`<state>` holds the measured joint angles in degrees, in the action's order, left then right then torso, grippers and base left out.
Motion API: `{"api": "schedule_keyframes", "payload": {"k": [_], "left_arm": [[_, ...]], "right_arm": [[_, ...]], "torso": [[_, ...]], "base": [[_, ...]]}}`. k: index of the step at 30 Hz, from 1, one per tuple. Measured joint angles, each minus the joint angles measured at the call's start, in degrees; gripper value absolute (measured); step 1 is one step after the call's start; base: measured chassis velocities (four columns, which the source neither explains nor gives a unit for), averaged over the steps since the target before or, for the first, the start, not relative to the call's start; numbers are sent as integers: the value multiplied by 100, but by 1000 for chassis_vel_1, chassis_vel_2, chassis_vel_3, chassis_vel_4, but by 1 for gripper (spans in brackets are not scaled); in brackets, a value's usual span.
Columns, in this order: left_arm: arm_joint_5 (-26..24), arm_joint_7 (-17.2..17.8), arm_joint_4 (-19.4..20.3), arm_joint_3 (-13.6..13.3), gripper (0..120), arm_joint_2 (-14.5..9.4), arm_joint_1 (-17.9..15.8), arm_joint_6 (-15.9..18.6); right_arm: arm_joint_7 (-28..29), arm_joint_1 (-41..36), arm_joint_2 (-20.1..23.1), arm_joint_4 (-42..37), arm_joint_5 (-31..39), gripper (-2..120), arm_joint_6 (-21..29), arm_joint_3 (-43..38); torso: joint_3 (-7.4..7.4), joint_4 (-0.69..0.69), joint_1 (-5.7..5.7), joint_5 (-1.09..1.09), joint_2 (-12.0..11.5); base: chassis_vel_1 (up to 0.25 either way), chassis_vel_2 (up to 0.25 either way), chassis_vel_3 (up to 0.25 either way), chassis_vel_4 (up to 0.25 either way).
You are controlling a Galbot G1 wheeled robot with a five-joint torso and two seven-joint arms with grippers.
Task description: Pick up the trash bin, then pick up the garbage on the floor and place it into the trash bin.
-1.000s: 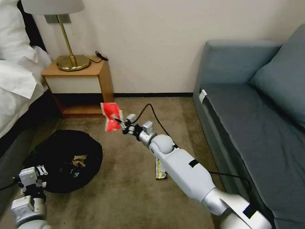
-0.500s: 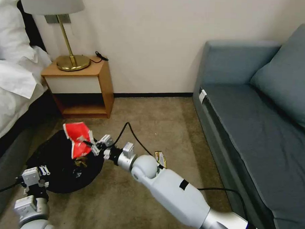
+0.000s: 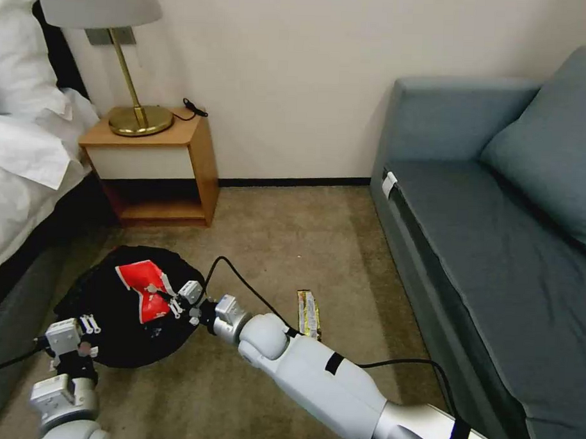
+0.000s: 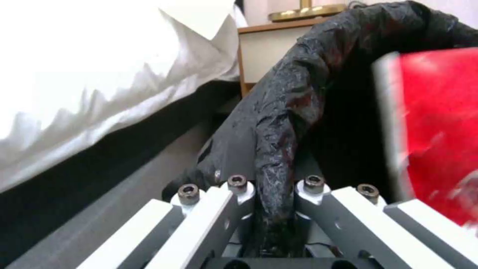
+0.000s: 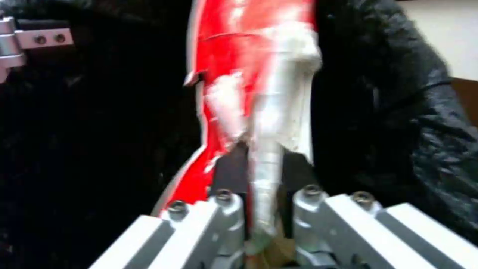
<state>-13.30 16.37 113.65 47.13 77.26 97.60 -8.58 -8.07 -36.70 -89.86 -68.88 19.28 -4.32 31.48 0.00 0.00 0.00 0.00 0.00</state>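
One red snack packet (image 3: 141, 288) hangs over the trash bin (image 3: 103, 341), being released by the right gripper (image 3: 168, 300). One yellow-green bar wrapper (image 3: 308, 313) lies lengthwise on the carpet, behind that gripper's arm. The left gripper (image 3: 88, 325) clamps the bin's black rim.

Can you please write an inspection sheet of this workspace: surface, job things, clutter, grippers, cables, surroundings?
Surface: brown carpet.
Job's things: bin with black bag, held up off the carpet beside the bed; red packet over the bin's opening; bar wrapper flat on the carpet, right of the bin.
Clutter: nothing seen apart from the wrapper.
Grippers: left gripper shut on the bin's bag rim; right gripper opening to release the red packet.
Cables: black cable looping over the right arm; a second cable on the nightstand.
Surroundings: bed, nightstand with lamp, sofa.
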Motion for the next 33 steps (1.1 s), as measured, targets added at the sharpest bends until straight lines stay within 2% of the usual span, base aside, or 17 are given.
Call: {"api": "schedule_keyframes", "payload": {"k": [2,5,6,9,10,13,15,19,23,29,33], "left_arm": [[40,-58,-32,-3,5,-4,-12,-49],[77,-110,-82,-20,5,-5,-71,-71],[77,-110,-82,-20,5,-5,-71,-71],[81,-117,-140,-29,5,-9,-134,-68],[81,-117,-140,-29,5,-9,-134,-68],[81,-119,-222,-31,5,-26,-170,-67],[79,-119,-359,-32,5,-51,-218,-74],[58,-119,-448,-32,5,-74,-260,-87],[-26,-117,-596,-31,5,-130,-347,-93],[-55,-113,-660,-28,5,-147,-374,-126],[-61,-108,-667,-24,5,-157,-370,-162]], "right_arm": [[35,2,-10,12,-6,21,2,36],[65,12,-16,32,-36,34,5,90],[65,12,-16,32,-36,34,5,90],[61,7,31,9,-112,50,-9,79],[61,7,31,9,-112,50,-9,79],[35,-19,80,-70,-140,61,-35,-1],[18,-53,199,-200,-147,73,-47,-103],[13,-80,331,-304,-146,82,-83,-194],[-113,-117,612,-324,-113,98,-148,-539],[-128,-127,831,-172,-105,100,-41,-884],[362,-87,979,316,-306,100,666,-1145]], "torso": [[0,0,0,0,0],[0,0,0,0,0],[0,0,0,0,0],[0,0,0,0,0],[0,0,0,0,0],[0,0,0,0,0],[0,0,0,0,0],[0,0,0,1,0],[0,-1,0,1,0],[0,-1,0,1,0],[0,-1,0,2,0]], "base": [[0,0,0,0],[0,0,0,0],[0,0,0,0],[0,0,0,0],[0,0,0,0],[0,0,0,0],[0,0,0,0],[0,0,0,0],[0,0,0,0],[0,0,0,0],[0,0,0,0]]}}
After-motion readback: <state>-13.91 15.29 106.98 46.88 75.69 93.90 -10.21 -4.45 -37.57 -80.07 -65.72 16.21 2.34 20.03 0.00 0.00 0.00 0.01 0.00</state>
